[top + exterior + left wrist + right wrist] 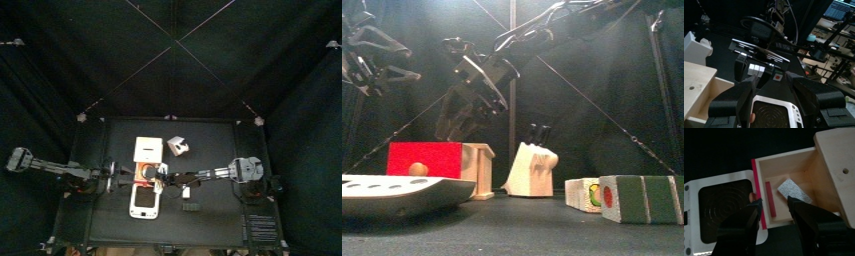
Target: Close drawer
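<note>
Near the table's left-middle, the drawer (784, 190) stands pulled out of its pale wooden cabinet (836, 163), its red front (425, 158) facing the near edge, so nothing of the closing is done yet. The right gripper (774, 205) hovers over that front, jaws apart and empty. The left gripper (774, 97), also apart, holds nothing; the push remains.

Red-fronted drawer (784, 188) pulled open

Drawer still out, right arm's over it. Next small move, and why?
Probably bring the right gripper against the red front and push it toward the cabinet. The drawer stands pulled out, and the open fingers straddle that front without gripping it.
</note>
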